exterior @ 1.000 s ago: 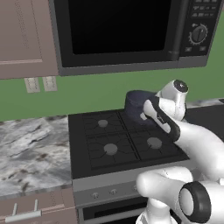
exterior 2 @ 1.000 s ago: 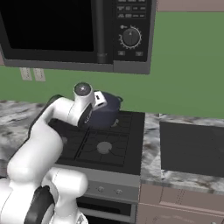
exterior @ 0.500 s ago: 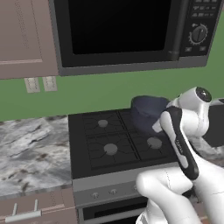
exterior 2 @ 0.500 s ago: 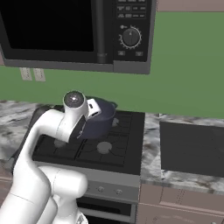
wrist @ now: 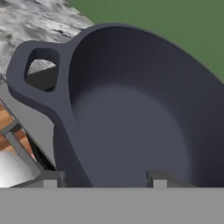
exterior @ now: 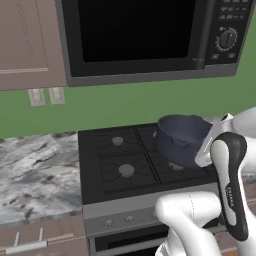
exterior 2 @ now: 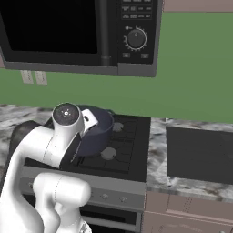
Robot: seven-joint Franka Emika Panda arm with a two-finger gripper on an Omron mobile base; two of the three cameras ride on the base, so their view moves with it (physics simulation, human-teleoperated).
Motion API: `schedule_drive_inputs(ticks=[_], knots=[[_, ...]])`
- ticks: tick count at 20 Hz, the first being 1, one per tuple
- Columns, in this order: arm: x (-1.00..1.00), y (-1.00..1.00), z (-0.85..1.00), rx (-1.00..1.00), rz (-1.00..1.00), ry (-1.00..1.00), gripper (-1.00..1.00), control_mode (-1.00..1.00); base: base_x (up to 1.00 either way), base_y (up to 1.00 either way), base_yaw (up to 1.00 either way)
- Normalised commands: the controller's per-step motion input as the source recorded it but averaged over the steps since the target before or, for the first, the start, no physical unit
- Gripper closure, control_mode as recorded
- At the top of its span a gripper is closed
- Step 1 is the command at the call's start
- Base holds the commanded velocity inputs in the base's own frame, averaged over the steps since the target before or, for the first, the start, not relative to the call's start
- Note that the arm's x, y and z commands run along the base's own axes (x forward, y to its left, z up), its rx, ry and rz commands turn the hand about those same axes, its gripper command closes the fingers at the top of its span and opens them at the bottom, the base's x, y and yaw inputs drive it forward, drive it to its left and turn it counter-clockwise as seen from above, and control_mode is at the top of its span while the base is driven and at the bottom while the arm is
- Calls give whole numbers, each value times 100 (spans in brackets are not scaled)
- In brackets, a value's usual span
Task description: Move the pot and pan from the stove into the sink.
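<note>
Your end effector (wrist: 103, 177) grips the wall of the deep dark blue-grey pot (exterior: 181, 139), held tilted above the black four-burner stove (exterior: 125, 162) at frame centre-right.

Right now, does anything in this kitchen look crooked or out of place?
Yes: the pot isn't sitting on the stove. It hangs tilted above the right-hand burners, gripped at its rim by the gripper. It looks empty, so nothing is spilling.

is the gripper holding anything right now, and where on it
Yes: the gripper holds the pot by its near rim wall, one fingertip inside and one outside, beside a loop handle. The pot hangs tilted, lifted over the stove.
</note>
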Motion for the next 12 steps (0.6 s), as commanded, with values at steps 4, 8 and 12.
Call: schedule_drive_inputs(ticks=[4,8,12], knots=[[-78,-1,16,-4,10,-23,100,-100,0,0,0],[-22,0,8,0,3,-13,100,-100,0,0,0],[0,0,0,0,0,0,100,-100,0,0,0]])
